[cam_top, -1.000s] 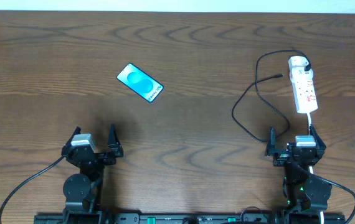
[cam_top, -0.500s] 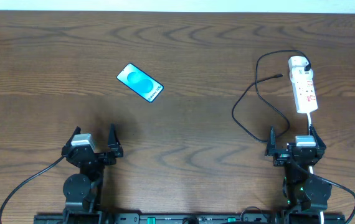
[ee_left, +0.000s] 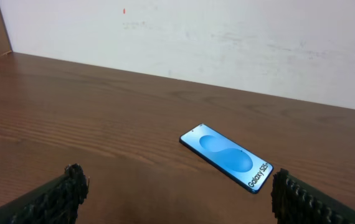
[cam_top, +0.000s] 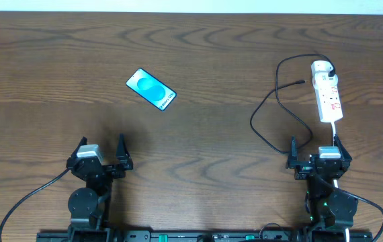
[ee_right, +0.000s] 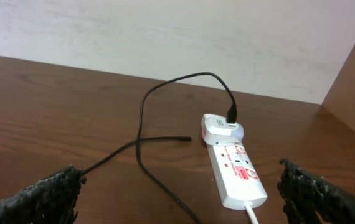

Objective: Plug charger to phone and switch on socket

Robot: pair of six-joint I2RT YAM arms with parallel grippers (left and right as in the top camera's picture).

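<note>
Fingers (ee_left: 59, 198) parted wide and clasping nothing, our left gripper (cam_top: 101, 144) and right gripper (cam_top: 314, 142) sit at the near edge of the table (cam_top: 211, 40), well apart from each other. We see the phone (cam_top: 151, 89) lying flat, screen up and lit blue, turned at a slant, beyond the left gripper and clear of its fingers. The charger (cam_top: 251, 123) lies well to the phone's right. Its black cable loops across the wood and passes near the right gripper. Its plug tip (cam_top: 302, 82) rests loose on the table just left of the socket (cam_top: 328, 94). The cable's other end runs into a white adapter (ee_right: 218, 129) seated at the socket's far end. The socket lies lengthwise beyond the right gripper, its white cord (ee_right: 252, 214) leading back toward us. A pale wall (ee_left: 227, 43) closes the table's far side.
</note>
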